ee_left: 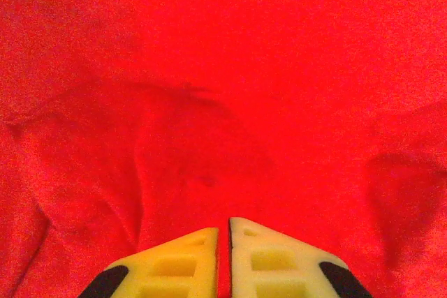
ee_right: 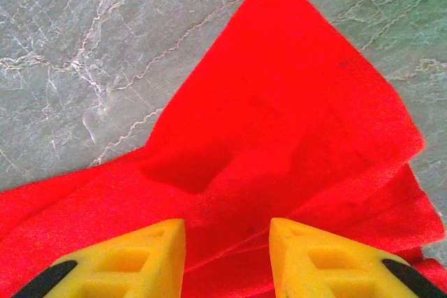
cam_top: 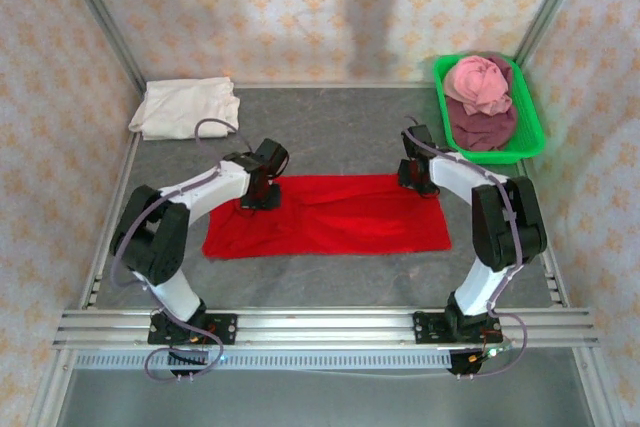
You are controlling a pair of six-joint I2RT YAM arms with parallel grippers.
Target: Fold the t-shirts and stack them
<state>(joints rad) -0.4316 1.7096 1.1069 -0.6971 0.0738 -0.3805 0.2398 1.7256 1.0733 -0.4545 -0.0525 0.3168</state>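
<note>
- Bearing all items, the grey counter [cam_top: 340, 132] has bare surface behind and in front of the work.
- Red t-shirt [cam_top: 330, 217]: lies flat mid-counter as a wide band, and the right pincer stands at its far edge, the left one over the cloth inside it. Judged step: taking that far edge to fold it toward the near edge. To do it well, both ends should be lifted level and carried across together, so that the fold line runs straight. The creases seen in the left wrist view [ee_left: 223, 88] should be drawn out first. In the right wrist view one corner [ee_right: 293, 102] lies doubled over a lower layer, so the grip there should take every layer.
- Cream-white t-shirt [cam_top: 185, 107]: folded, at the far left corner, well apart from the red one. It is the likely base of the stack and is not in the way.
- Green tray [cam_top: 497, 158]: far right corner, near the right arm's elbow. A wide swing there could strike it.
- Maroon t-shirt [cam_top: 480, 127]: bunched in the tray, unfolded.
- Pink t-shirt [cam_top: 478, 82]: bunched on top of the maroon one.
- Right pincer [cam_top: 413, 182]: its jaws are part open over the red corner [ee_right: 227, 225] and grip nothing.
- Left pincer [cam_top: 262, 197]: closed to a hairline gap, low over the cloth [ee_left: 223, 222]. I cannot tell whether any cloth is nipped.
</note>
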